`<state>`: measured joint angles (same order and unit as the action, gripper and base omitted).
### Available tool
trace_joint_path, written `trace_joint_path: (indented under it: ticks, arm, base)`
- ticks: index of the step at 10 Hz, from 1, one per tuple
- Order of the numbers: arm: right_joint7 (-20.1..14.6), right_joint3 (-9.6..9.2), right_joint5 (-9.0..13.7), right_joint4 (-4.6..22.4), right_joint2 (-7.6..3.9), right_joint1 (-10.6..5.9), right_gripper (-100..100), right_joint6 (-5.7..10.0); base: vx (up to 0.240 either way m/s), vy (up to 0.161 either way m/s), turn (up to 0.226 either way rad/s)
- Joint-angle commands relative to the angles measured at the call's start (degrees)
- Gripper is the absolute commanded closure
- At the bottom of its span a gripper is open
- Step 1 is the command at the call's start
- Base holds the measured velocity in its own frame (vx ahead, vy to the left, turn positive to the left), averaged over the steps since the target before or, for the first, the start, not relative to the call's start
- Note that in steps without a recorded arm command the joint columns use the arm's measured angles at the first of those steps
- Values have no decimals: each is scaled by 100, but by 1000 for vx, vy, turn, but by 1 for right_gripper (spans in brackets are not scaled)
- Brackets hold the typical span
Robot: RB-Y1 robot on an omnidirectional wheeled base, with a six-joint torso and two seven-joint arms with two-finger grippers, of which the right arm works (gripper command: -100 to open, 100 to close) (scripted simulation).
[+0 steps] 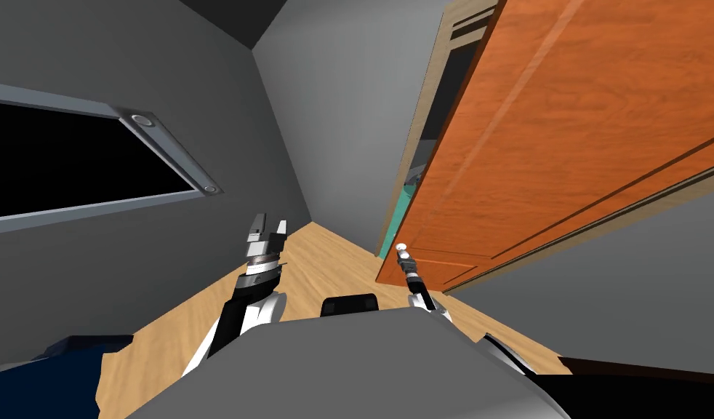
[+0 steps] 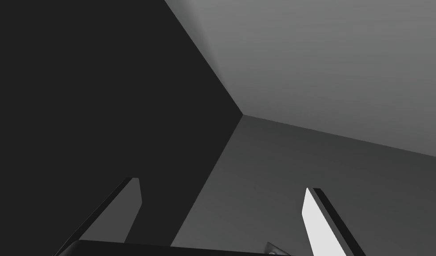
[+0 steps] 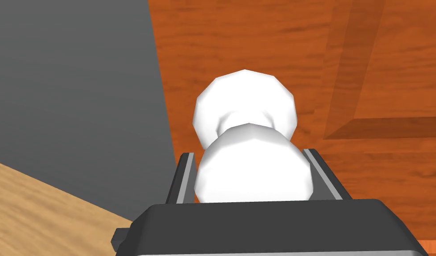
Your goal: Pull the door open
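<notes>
Hallway, door ajar: my right gripper (image 3: pixel 250 156) is closed on the white door knob (image 3: pixel 253 171). One thin finger presses each side of the near ball, and the knob's round base sits flat on the panel just behind it. The knob is at my 12 o'clock, close to the free edge of the orange wood-grain door (image 1: pixel 566 131), which stretches from there toward 2 o'clock.

The door stands partly swung off its tan door frame (image 1: pixel 428 94). A narrow gap runs between the door's edge and the frame at 1 o'clock, with a teal surface (image 1: pixel 393 218) showing through its lower part. In the right wrist view the free edge runs straight beside a grey wall (image 3: pixel 70 89), with pale wood floor (image 3: pixel 35 209) below that.

My left gripper (image 1: pixel 267 227) is raised at 11 o'clock, well apart from the door. Its fingers are spread wide with nothing between them.

Open floor lies between the two arms and runs ahead to the grey corner at 12 o'clock. A grey-framed window (image 1: pixel 166 153) with a black area behind it lines the wall at 9 to 10 o'clock. A dark blue object (image 1: pixel 50 364) sits low at 8 o'clock, and I cannot tell what it is.
</notes>
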<state>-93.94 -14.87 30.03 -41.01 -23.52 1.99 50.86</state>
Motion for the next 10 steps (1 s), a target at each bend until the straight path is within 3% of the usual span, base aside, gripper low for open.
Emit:
trace_joint_path:
  ticks: [1,5,7,8,9,10]
  arm:
    - [-116,-102,-48,3,-64,44,100,106]
    - [-466,-424,-195,-62,-327,223,100,384]
    - [-575,-525,-240,-83,-409,279,100,472]
    - [-545,-498,-228,-20,-381,250,100,436]
    - [-655,-598,-277,11,-454,320,100,571]
    - [-682,-619,-288,18,-474,334,100,608]
  base:
    - [-245,-56,121]
    - [-237,-37,113]
    - [-218,-64,71]
    - [-95,-29,18]
    - [-130,-34,146]
    - [-175,-61,114]
